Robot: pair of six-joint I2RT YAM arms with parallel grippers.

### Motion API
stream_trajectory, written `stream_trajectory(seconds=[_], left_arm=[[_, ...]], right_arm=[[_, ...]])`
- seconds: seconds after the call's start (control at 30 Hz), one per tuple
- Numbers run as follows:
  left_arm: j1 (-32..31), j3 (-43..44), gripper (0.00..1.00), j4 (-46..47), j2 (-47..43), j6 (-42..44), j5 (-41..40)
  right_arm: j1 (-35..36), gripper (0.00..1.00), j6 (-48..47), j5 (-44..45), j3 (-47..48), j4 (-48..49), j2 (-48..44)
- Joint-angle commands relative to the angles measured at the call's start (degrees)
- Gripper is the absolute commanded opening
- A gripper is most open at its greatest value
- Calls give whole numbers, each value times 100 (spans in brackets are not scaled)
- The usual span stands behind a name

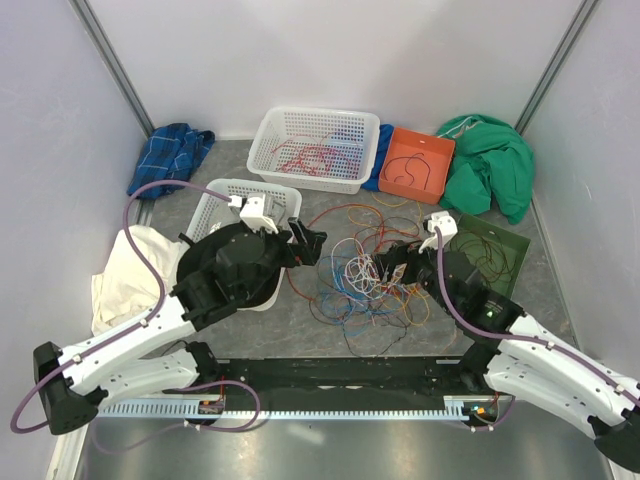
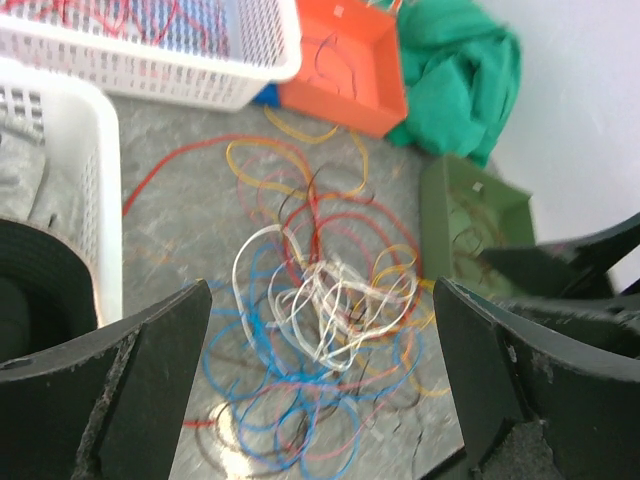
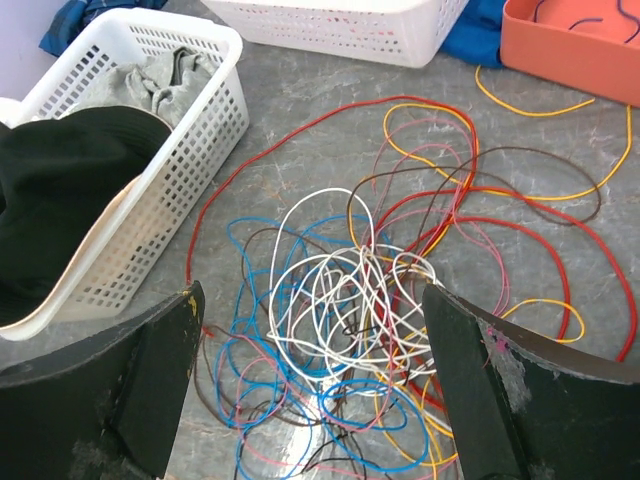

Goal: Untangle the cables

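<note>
Now, the cables [image 1: 360,275] lie in one messy heap on the table [image 1: 300,337], right between my two hands.

Some things could go wrong from here. On the left, at 9 o'clock of the heap, a long red cable [image 3: 205,215] runs close by the white basket [image 1: 215,190]. If I tug it hard, I think it could drag against the basket or pull the knot tighter. In the middle, the white cables [image 3: 345,285] are looped through the blue cables [image 2: 245,330]. If I pinch there, I may grab many at once and lift the whole heap. On the right, at 3 o'clock, thin loops lie near the green tray [image 1: 505,240], and my fingers could snag them.

My left arm reaches in from 7 o'clock, bent and low. My left gripper [image 1: 305,243] points across at the heap from 9 o'clock. Its fingers are wide apart with nothing pinched between them. My right arm reaches in from 5 o'clock. My right gripper [image 1: 393,268] sits at the 3 o'clock edge of the heap, high over the table. Its fingers are wide apart too, and it holds nothing.
</note>
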Motion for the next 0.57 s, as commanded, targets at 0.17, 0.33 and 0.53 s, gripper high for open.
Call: stream_trajectory(seconds=[0.17, 0.33, 0.53], left_arm=[[54, 172, 100, -885, 123, -579, 191], [54, 269, 100, -1122, 430, -834, 455], [54, 304, 100, -1149, 545, -940, 640]], right_arm=[[65, 98, -115, 391, 29, 531, 104], [74, 98, -98, 321, 64, 575, 121], [91, 98, 17, 250, 82, 584, 174]])
